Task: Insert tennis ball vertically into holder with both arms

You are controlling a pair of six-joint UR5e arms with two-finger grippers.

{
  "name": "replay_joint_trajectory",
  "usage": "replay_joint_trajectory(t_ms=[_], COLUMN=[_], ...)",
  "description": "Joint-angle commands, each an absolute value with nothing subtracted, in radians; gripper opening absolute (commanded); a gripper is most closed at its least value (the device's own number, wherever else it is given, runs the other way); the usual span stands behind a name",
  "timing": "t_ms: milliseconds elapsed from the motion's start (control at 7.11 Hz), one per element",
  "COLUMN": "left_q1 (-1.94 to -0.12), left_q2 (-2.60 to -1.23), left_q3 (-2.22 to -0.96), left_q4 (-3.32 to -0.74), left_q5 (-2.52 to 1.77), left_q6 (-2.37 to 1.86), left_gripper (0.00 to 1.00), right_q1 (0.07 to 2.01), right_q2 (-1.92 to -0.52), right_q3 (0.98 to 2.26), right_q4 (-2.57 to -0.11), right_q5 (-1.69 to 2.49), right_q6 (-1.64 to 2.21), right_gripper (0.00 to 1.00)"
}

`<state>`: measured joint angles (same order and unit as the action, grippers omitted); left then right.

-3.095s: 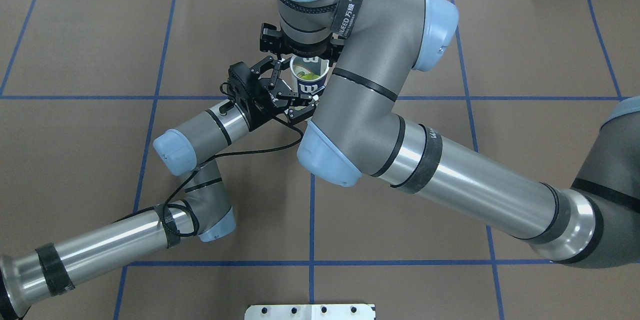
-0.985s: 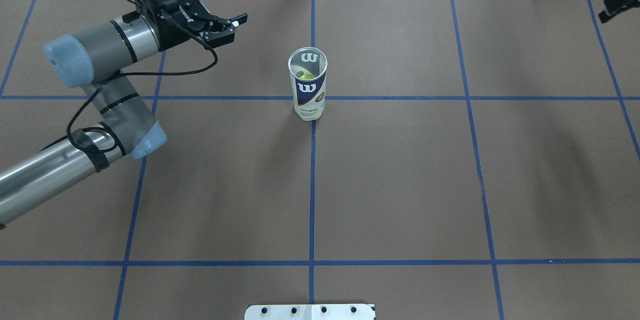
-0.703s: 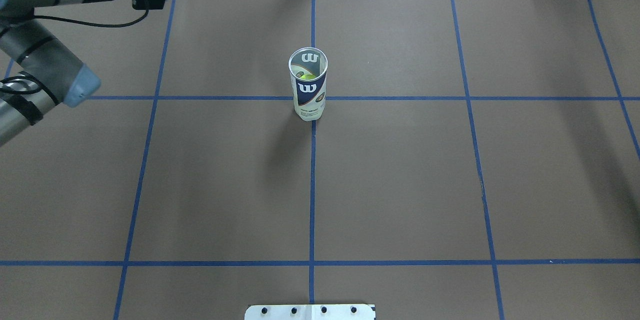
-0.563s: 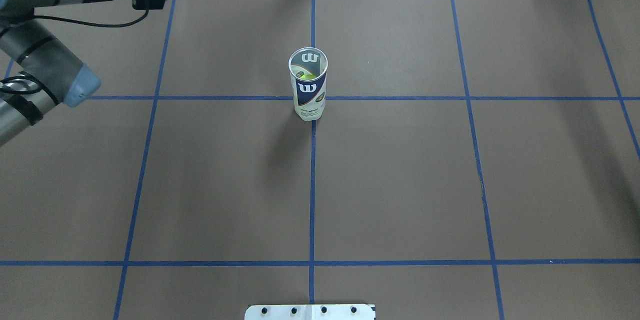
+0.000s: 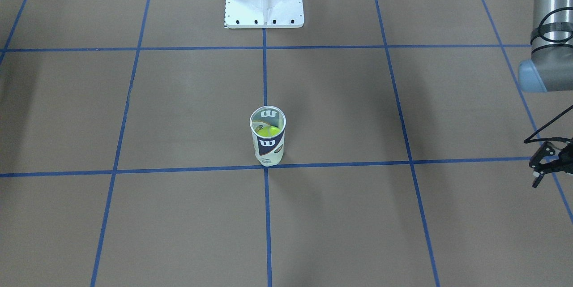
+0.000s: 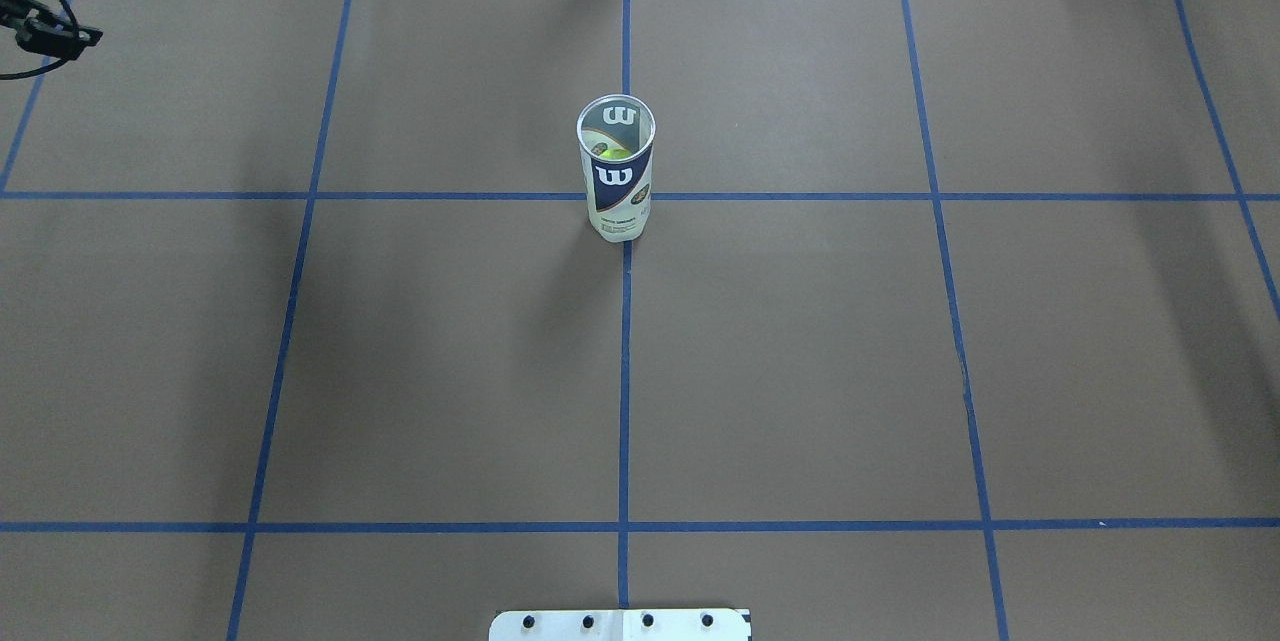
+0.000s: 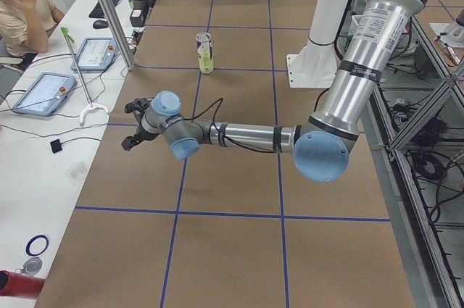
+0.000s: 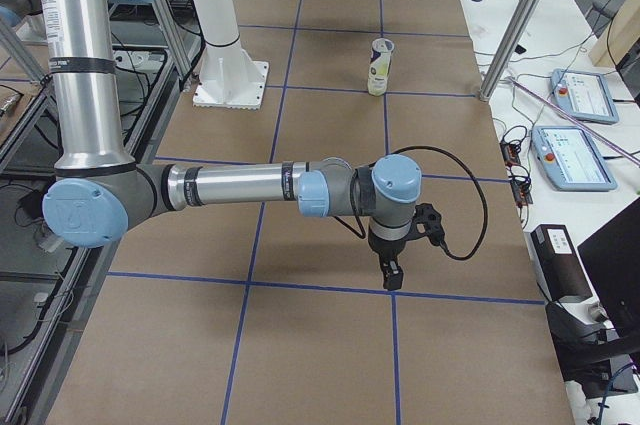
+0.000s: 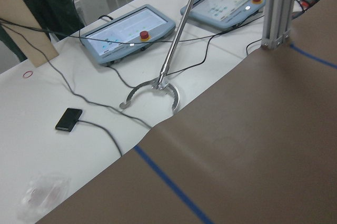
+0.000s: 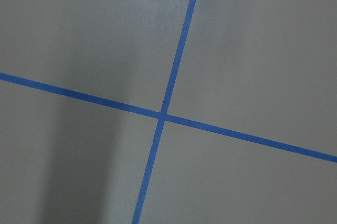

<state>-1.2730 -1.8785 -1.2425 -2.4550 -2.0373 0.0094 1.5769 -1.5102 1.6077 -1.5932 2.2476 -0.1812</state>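
Note:
The holder [image 6: 615,183] stands upright and alone at the table's middle, on a blue tape crossing, open end up. It also shows in the front view [image 5: 267,147]. A yellow-green tennis ball [image 6: 613,154] lies inside it, below the rim. My left gripper [image 6: 45,26] is far off at the table's left edge, open and empty; it also shows at the front view's right edge [image 5: 537,168]. My right gripper [image 8: 390,270] shows only in the exterior right view, low over the table's right end, pointing down; it is open.
The white pedestal base [image 5: 264,5] stands at the robot's side of the table. Beyond the far edge are teach pendants [image 9: 129,31], cables and an aluminium post [image 9: 276,8]. An operator [image 7: 25,3] sits there.
Both arms have drawn away from the holder. The left arm swung to the far left edge, and the right arm has left the overhead view. The holder and ball have not moved.

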Motion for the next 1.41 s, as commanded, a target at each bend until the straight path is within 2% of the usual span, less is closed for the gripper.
replay_joint_trajectory(t_ms=[0,422,703,1266], left_q1=[-1.377,-1.517,-1.604,-1.583], left_q2=[-1.79,-1.689,-1.606,-1.546], left_q3=[-1.313,-1.402,-1.408,-1.453], left_q4=[-2.255,-1.895,-1.885,-1.838], left_q5=[-2.194,-2.298,-2.316,-2.319], left_q6=[0.04,0.034,0.031,0.044], left_gripper=[0.99,0.99,0.99,0.99], right_q1=[1.577,1.577,1.575,1.577], right_q2=[-1.523,-1.534,-1.545,-1.548], right_q3=[1.594,1.595,1.594,1.597], right_q4=[-1.594,-1.592,-1.594,-1.592], right_q5=[2.246,2.247,2.247,2.25], right_q6=[-0.181,-0.179,-0.179,-0.181], right_gripper=[1.0,1.0,1.0,1.0])
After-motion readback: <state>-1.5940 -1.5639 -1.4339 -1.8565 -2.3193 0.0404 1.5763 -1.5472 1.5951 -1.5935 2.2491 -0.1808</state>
